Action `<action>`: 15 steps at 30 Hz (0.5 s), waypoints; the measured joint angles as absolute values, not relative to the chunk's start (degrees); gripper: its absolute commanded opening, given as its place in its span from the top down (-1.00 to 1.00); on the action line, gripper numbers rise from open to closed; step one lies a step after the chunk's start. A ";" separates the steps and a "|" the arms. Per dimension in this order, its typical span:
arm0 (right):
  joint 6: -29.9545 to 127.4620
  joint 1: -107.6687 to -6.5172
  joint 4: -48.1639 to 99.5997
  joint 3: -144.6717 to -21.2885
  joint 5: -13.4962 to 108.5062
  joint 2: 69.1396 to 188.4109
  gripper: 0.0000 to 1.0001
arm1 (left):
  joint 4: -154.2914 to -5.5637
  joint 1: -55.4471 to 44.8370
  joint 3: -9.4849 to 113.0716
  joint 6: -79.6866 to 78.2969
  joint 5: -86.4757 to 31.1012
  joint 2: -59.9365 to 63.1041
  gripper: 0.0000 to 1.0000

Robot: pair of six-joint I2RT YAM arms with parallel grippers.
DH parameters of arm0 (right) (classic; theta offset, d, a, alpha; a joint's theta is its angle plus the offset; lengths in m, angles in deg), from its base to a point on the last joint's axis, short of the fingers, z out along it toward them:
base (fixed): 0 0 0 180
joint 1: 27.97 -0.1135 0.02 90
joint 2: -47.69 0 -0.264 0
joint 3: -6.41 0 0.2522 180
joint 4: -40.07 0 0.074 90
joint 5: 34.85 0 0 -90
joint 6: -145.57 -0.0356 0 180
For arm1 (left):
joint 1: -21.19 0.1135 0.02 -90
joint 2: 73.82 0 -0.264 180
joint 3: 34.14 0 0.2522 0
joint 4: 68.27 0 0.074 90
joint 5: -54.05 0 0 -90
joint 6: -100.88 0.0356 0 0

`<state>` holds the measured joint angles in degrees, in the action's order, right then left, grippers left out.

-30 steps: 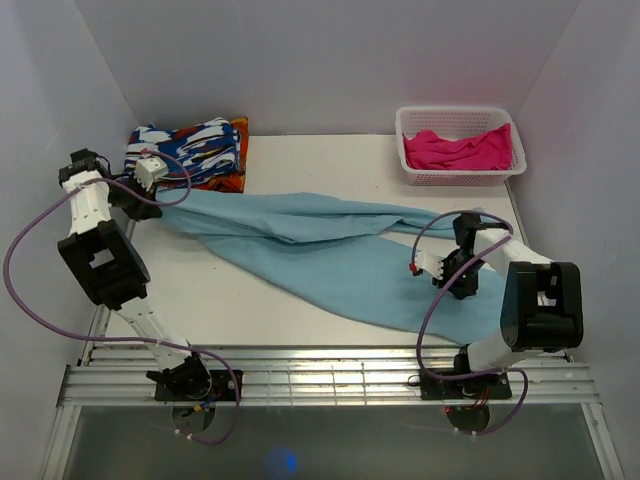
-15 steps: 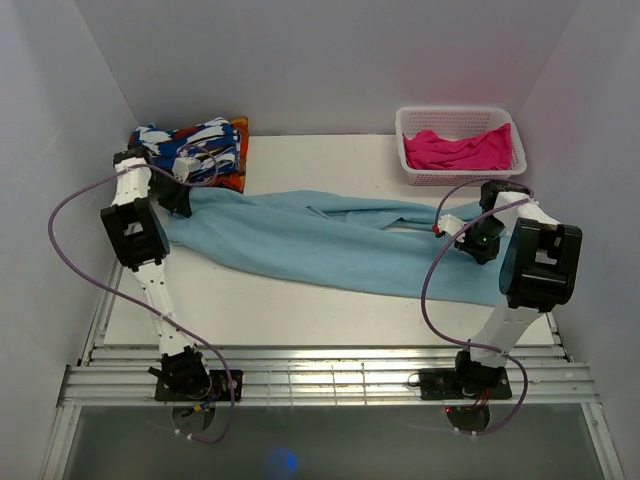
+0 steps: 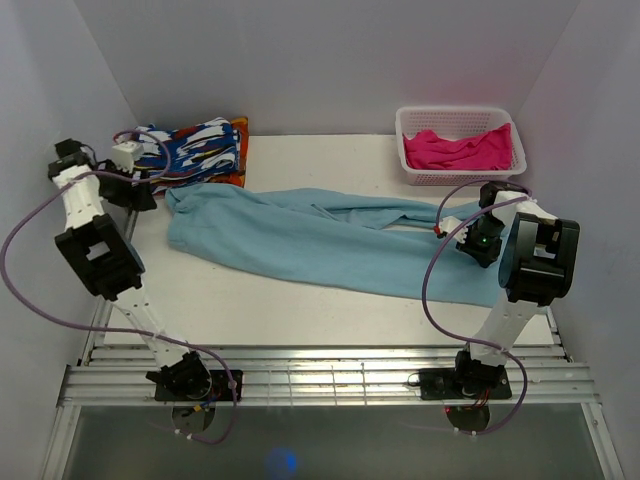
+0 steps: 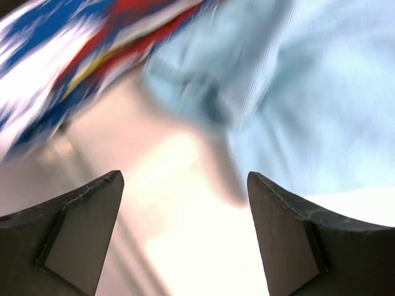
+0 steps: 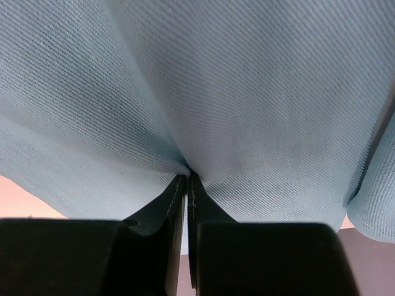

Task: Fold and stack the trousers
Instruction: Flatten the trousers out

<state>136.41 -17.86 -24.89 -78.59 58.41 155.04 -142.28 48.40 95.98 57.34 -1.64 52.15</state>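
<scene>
The light-blue trousers (image 3: 320,240) lie stretched across the table from left to right, their two legs running toward the right side. My left gripper (image 3: 148,190) hovers just off their left end, open and holding nothing. Its wrist view shows the wide-apart left gripper (image 4: 185,179) over bare table, with the trousers (image 4: 308,92) blurred at the upper right. My right gripper (image 3: 462,238) sits at the far right end of the trousers. There the right gripper (image 5: 187,177) is shut, pinching a fold of the trousers (image 5: 247,92).
A folded blue-white-orange patterned cloth (image 3: 190,150) lies at the back left, right beside my left gripper, and appears as the patterned cloth (image 4: 55,55) in the left wrist view. A white basket (image 3: 458,111) with a pink garment (image 3: 460,150) stands at the back right. White walls close in both sides.
My left gripper opened, let go of the trousers' left end and drew back left. The cloth settled flat. My right gripper stayed shut on the cloth at the right end.
</scene>
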 measured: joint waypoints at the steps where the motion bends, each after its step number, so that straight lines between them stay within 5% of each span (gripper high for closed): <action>1: 136.25 -17.86 -24.89 -78.59 58.41 155.04 0.84 | -142.15 50.47 93.14 58.39 -1.19 48.54 -0.75; 7: 135.68 -17.84 -24.89 -78.59 58.22 155.04 0.85 | -142.28 55.59 76.66 61.78 0.45 36.17 -0.86; 15: 135.55 -17.84 -24.93 -78.59 58.17 154.98 0.84 | -135.96 52.96 68.90 59.24 6.09 46.88 -0.96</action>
<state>135.55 -17.84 -24.93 -78.59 58.17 154.98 -135.96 52.96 68.90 59.24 6.09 46.88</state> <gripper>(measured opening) 0.081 0.965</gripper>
